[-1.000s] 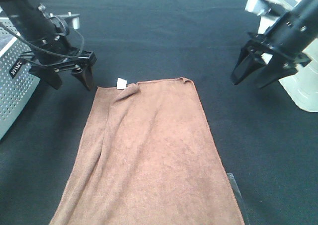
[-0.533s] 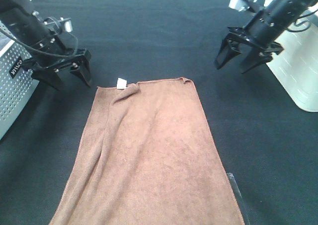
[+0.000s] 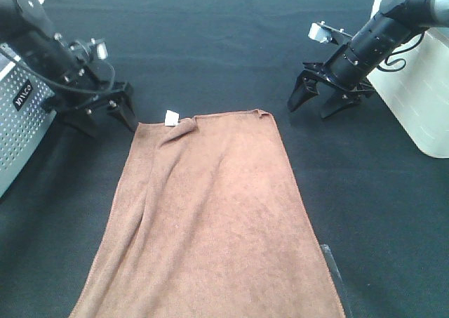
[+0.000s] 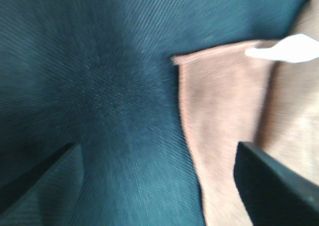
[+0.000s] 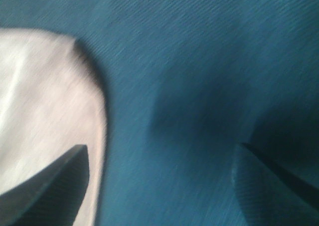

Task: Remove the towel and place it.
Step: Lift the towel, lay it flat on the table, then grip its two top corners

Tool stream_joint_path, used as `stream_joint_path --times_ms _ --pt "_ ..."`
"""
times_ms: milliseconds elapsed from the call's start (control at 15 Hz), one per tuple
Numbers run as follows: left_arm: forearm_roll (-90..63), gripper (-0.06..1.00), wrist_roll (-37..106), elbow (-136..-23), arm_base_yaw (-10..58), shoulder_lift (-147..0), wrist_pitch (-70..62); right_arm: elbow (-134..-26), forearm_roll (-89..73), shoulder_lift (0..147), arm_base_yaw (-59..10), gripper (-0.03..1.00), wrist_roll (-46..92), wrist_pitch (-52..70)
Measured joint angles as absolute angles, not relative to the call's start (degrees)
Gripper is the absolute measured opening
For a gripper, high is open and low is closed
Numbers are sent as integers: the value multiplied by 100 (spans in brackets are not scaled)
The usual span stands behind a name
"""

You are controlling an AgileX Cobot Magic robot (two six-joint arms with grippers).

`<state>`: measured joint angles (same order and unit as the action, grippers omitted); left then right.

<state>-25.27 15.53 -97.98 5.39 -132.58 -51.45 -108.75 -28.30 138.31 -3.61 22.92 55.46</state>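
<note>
The brown towel [image 3: 210, 213] lies flat on the dark table, long side running toward the near edge, with a small white tag [image 3: 171, 117] at its far left corner. My left gripper [image 3: 111, 119] is open and low over the table, just left of that corner; the left wrist view shows the towel corner [image 4: 219, 101] ahead of its open fingers [image 4: 269, 186] and the tag off to the right. My right gripper [image 3: 312, 107] is open, low, a little right of the towel's far right corner [image 3: 263, 113]. The right wrist view shows the towel [image 5: 45, 116] pale and blurred beside one finger [image 5: 50, 186].
A perforated white metal box [image 3: 21, 121] stands at the left edge behind the left arm. A white container [image 3: 414, 86] stands at the right edge behind the right arm. A dark object [image 3: 331, 262] lies by the towel's near right side.
Both grippers have come down toward the table. The left has moved to the towel's far left corner; the right has swung left toward the far right corner. The towel has not moved.
</note>
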Motion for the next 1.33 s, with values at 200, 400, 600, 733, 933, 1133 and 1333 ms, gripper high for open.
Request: stream_joint_path --times_ms 200,400,600,733,933,1133,1333 --pt "-2647 79 1570 -9838 521 -13413 -5122 -10909 -2928 14015 -361 72 2286 5460" --pt "-2727 79 1570 -9866 498 -13447 -5117 -10926 -3002 14055 -361 72 2292 5374" --pt "-2739 79 1570 -9866 498 -13453 -5042 -10926 -3123 14072 -361 72 2326 5351" --pt "-2853 79 1570 -9866 516 -13465 -4962 -10926 -3100 14072 -487 72 2332 5237" --pt "-3083 79 1570 -9884 676 -13505 -4784 -10926 -3042 14083 -802 72 2338 4996" --pt "-3306 77 1570 -9884 900 -13522 -4647 -10966 -3042 14152 -1071 72 2338 4899" --pt "-3535 76 1570 -9884 980 -13556 -4601 -11012 -3042 14198 -1169 72 2338 4859"
